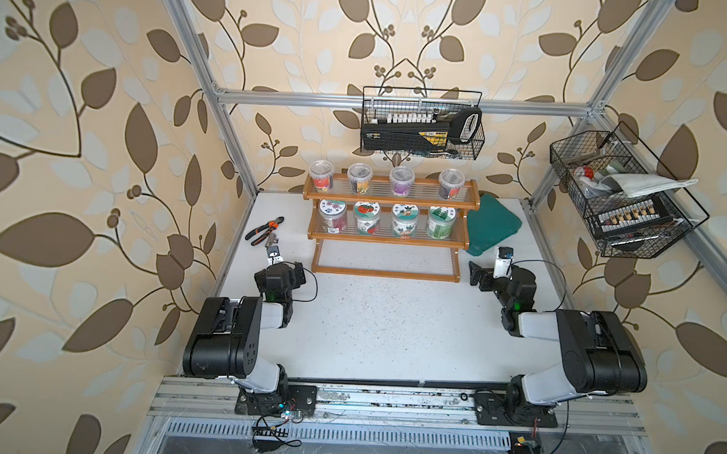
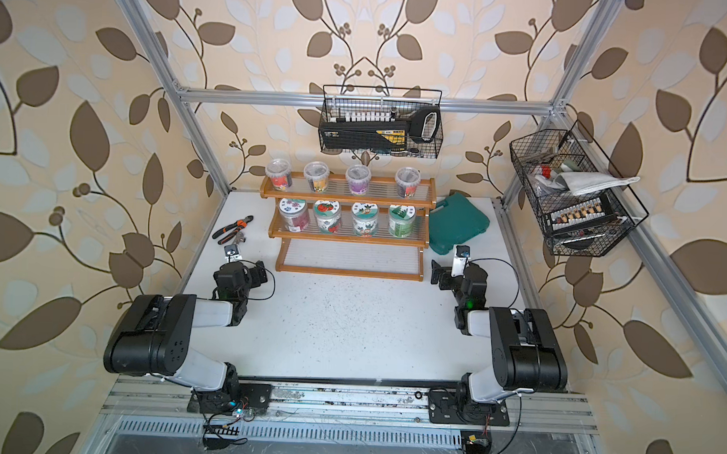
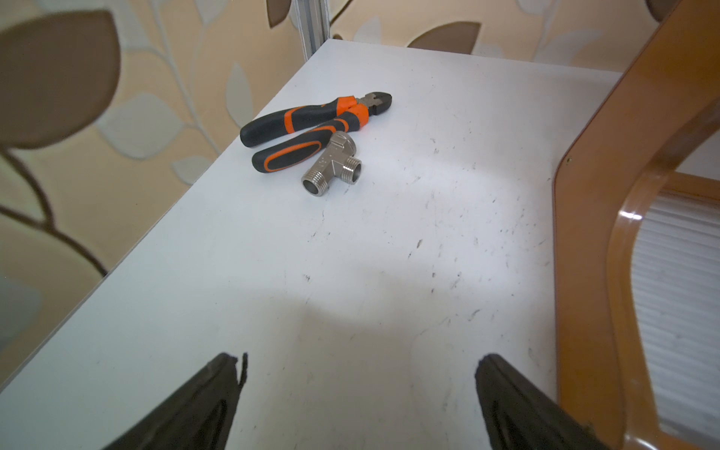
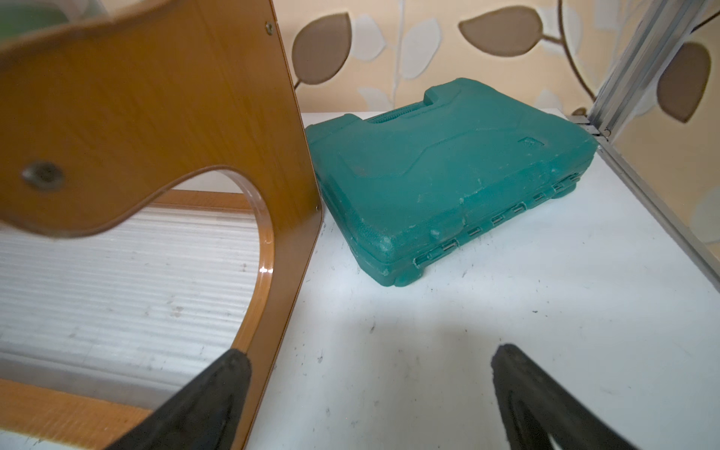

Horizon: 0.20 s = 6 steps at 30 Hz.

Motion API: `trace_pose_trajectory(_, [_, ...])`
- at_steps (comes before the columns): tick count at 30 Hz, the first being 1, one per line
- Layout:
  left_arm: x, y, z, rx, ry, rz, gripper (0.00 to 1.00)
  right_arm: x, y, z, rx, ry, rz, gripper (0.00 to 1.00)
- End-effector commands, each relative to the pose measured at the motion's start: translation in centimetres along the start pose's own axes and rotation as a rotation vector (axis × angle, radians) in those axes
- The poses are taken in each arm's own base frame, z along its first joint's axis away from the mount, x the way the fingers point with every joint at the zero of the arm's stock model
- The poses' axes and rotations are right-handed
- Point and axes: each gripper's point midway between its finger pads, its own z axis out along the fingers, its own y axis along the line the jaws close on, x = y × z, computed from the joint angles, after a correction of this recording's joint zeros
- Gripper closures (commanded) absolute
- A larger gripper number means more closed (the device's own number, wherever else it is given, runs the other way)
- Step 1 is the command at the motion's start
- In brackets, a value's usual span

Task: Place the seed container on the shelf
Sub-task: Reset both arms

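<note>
The shelf (image 1: 389, 201) (image 2: 346, 199) is an orange-brown stepped rack at the back of the white table. Several seed containers stand on it: clear tubs (image 1: 359, 177) along the top tier and jars with picture lids (image 1: 367, 217) along the middle tier. Its bottom tier (image 1: 388, 257) is bare. My left gripper (image 1: 278, 263) (image 3: 356, 360) hovers open and empty over the table, left of the rack. My right gripper (image 1: 495, 270) (image 4: 370, 354) is open and empty at the rack's right end, one finger (image 4: 218, 382) by the side panel (image 4: 156, 117).
Orange-and-black pliers (image 1: 265, 229) (image 3: 307, 124) and a metal tee fitting (image 3: 333, 163) lie at the back left. A green case (image 1: 493, 226) (image 4: 440, 175) lies right of the rack. Black wire baskets hang on the back wall (image 1: 421, 122) and right wall (image 1: 621, 195).
</note>
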Motion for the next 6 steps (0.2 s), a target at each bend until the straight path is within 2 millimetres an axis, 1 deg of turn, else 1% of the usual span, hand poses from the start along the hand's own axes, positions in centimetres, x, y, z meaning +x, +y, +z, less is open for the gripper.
trace_pose_trajectory(1, [-1.79, 0.01, 0.14, 0.006, -0.045, -0.01, 0.02, 0.12, 0.41, 0.3, -0.021, 0.009, -0.012, 0.01])
trace_pose_trajectory(6, [-1.79, 0.04, 0.11, 0.005, -0.046, -0.011, 0.02, 0.06, 0.44, 0.26, -0.022, 0.007, -0.013, 0.01])
